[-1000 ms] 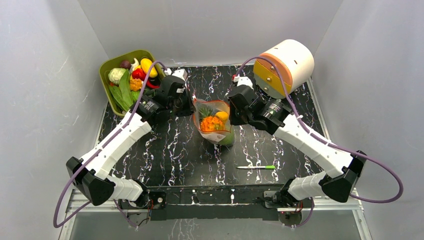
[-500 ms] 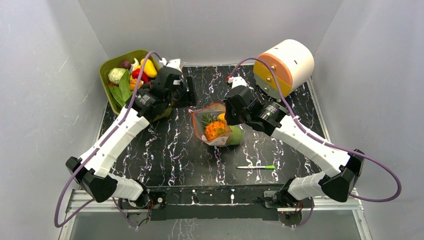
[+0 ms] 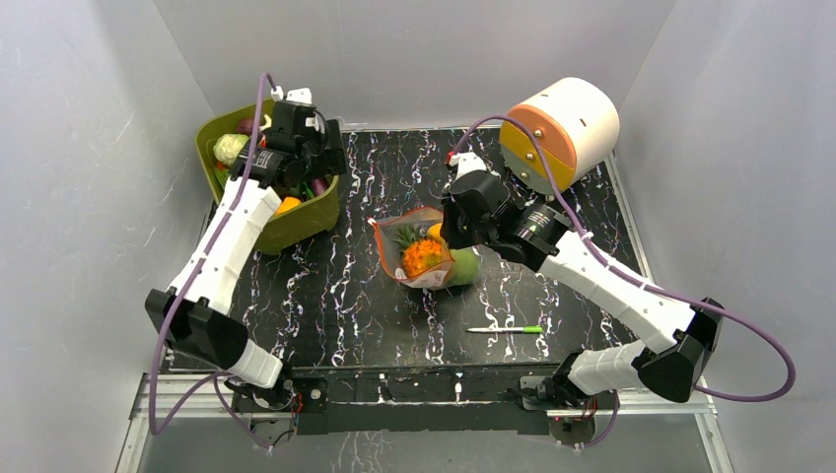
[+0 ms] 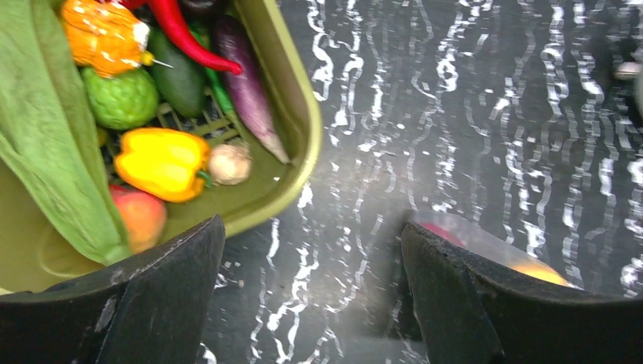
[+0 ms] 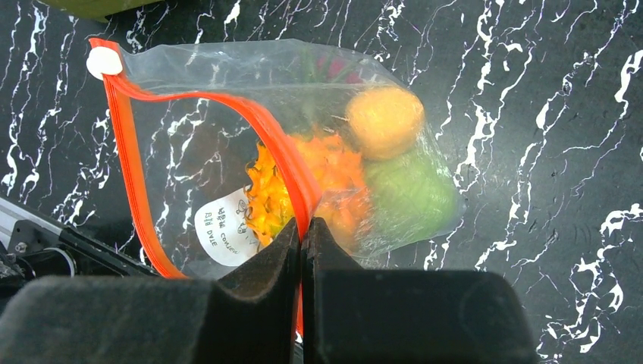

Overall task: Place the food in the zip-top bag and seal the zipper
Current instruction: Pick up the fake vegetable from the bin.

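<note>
We see right gripper [image 5: 303, 227] pressed together on zipper [image 5: 130, 163], pinching red strip

We find bag [image 3: 419, 258] in middle of table [image 3: 335, 296], mouth gaping; inside: pineapple [image 5: 334, 171], green piece [image 5: 409, 193], orange ball [image 5: 383, 120]

We see left gripper [image 4: 311, 231] spread wide, holding nothing, over rim of green tray [image 4: 299, 114] at far left; yellow pepper [image 4: 161, 163], aubergine [image 4: 246, 83] in tray

Near front edge, pen [image 3: 505, 329], apart from bag

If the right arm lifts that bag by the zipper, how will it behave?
Probably floppy: the bag is thin crinkled film, and the right gripper pinches only one spot of the zipper. The food inside looks bulky, so it would likely slide to the lowest corner. The mouth gapes open, so pieces might spill if it tips.
</note>
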You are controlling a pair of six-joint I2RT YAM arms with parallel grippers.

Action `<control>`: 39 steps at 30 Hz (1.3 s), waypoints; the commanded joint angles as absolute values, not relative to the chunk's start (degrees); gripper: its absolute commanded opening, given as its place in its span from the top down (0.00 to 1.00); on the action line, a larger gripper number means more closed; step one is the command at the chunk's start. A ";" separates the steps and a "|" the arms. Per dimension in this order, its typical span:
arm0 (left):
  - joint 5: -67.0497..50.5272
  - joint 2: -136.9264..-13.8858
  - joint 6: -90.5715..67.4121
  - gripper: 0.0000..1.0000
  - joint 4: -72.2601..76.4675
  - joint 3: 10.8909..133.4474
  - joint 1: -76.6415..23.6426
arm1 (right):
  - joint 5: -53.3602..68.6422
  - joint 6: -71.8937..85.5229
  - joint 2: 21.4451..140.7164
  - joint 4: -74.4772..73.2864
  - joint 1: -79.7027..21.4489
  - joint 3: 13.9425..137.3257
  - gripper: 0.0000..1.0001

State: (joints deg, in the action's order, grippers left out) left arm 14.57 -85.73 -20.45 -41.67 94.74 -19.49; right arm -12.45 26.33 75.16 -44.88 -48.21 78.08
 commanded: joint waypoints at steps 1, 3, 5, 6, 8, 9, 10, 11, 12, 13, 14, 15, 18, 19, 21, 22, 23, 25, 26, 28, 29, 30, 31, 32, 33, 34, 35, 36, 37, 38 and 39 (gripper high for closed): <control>20.29 -89.22 -12.61 0.15 -38.13 96.69 -16.29 | -12.19 24.22 74.17 -40.82 -47.87 79.88 1.00; 23.14 -91.65 -10.33 0.15 -36.65 97.36 -14.87 | -11.88 23.33 75.05 -41.17 -47.90 80.85 1.00; 26.02 -93.88 -8.08 0.17 -34.99 97.73 -13.70 | -12.34 22.98 75.19 -40.90 -47.82 81.20 1.00; 26.62 -94.82 -6.68 0.20 -33.82 97.37 -12.98 | -12.31 22.94 75.03 -40.58 -47.81 81.13 1.00; 27.40 -95.94 -3.30 0.24 -30.14 95.86 -11.64 | -11.87 22.79 75.01 -39.95 -47.79 81.24 1.00; 28.07 -96.24 -1.63 0.25 -28.00 94.97 -11.28 | -11.79 22.65 75.24 -39.91 -47.80 81.48 1.00; 28.82 -96.55 -0.09 0.25 -25.47 93.80 -10.92 | -11.78 22.53 75.56 -40.02 -47.70 81.78 1.00; 30.23 -96.88 1.52 0.27 -23.31 92.86 -10.51 | -11.63 22.45 75.91 -40.07 -47.72 82.10 1.00; 30.56 -97.45 1.87 0.29 -21.82 92.59 -10.12 | -11.30 22.27 76.34 -40.08 -47.66 82.41 1.00; 30.76 -98.25 2.29 0.32 -21.00 92.78 -9.49 | -10.89 22.18 76.82 -40.15 -47.64 82.72 1.00; 31.00 -99.05 2.81 0.35 -20.18 93.16 -8.62 | -10.56 22.07 77.16 -40.20 -47.64 83.06 1.00; 31.21 -99.96 3.64 0.38 -19.38 93.39 -8.07 | -10.28 22.11 77.36 -39.97 -47.63 83.18 1.00; 31.86 -102.83 6.39 0.40 -17.33 94.02 -7.16 | -9.79 22.06 77.53 -38.54 -47.55 82.91 1.00; 31.68 -103.84 7.14 0.40 -17.31 94.45 -6.98 | -9.72 22.04 77.56 -38.36 -47.50 82.88 1.00; 30.76 -106.21 7.68 0.40 -18.03 95.46 -6.67 | -9.69 21.80 77.61 -37.75 -47.33 82.45 1.00; 30.65 -106.71 7.65 0.40 -18.32 95.79 -6.46 | -9.70 21.74 77.61 -37.33 -47.20 82.15 1.00; 30.85 -107.52 7.72 0.40 -18.21 95.70 -6.28 | -9.75 21.71 77.61 -37.05 -47.13 82.00 1.00; 31.46 -108.22 7.89 0.39 -16.89 94.69 -6.01 | -9.51 21.63 77.77 -36.54 -46.95 81.81 1.00; 31.90 -108.57 8.35 0.38 -15.91 94.08 -5.98 | -9.42 21.58 77.82 -36.30 -46.87 81.65 1.00; 32.73 -109.56 9.19 0.38 -13.99 93.32 -5.89 | -9.01 21.48 77.70 -35.48 -46.80 80.85 1.00; 33.17 -110.17 9.42 0.38 -13.25 93.46 -5.82 | -8.89 21.30 77.61 -35.30 -46.76 80.64 1.00; 33.60 -111.02 9.60 0.38 -12.52 93.70 -5.75 | -8.96 21.25 77.53 -35.21 -46.70 80.40 1.00; 34.03 -111.89 10.14 0.39 -11.88 94.02 -5.65 | -8.93 21.14 77.48 -35.10 -46.67 80.30 1.00; 35.18 -112.88 10.67 0.39 -11.57 94.64 -5.63 | -8.93 20.96 77.44 -35.09 -46.55 80.32 1.00; 36.17 -113.91 11.25 0.39 -11.52 95.34 -5.57 | -9.07 20.70 77.44 -35.07 -46.50 80.42 1.00; 36.88 -114.68 11.77 0.40 -11.35 95.78 -5.54 | -9.09 20.40 77.50 -35.16 -46.43 80.49 1.00; 37.14 -115.20 12.05 0.40 -11.15 95.95 -5.48 | -9.27 20.09 77.56 -35.19 -46.33 80.69 1.00; 37.17 -115.64 12.14 0.41 -11.13 95.94 -5.39 | -9.39 19.93 77.65 -35.24 -46.20 80.83 1.00; 37.22 -116.02 12.16 0.43 -11.27 96.02 -5.36 | -9.52 19.75 77.73 -35.33 -46.07 81.05 1.00; 37.30 -116.28 12.20 0.44 -11.40 96.25 -5.41 | -9.59 19.70 77.78 -35.38 -45.95 81.18 1.00; 37.35 -116.56 12.21 0.45 -11.42 96.36 -5.41 | -9.67 19.71 77.75 -35.30 -45.89 81.21 1.00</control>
State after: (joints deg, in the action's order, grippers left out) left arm 34.59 -116.14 10.92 -12.38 94.13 -5.93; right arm -9.04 21.04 78.22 -40.36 -46.52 79.79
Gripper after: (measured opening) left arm 0.568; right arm 0.009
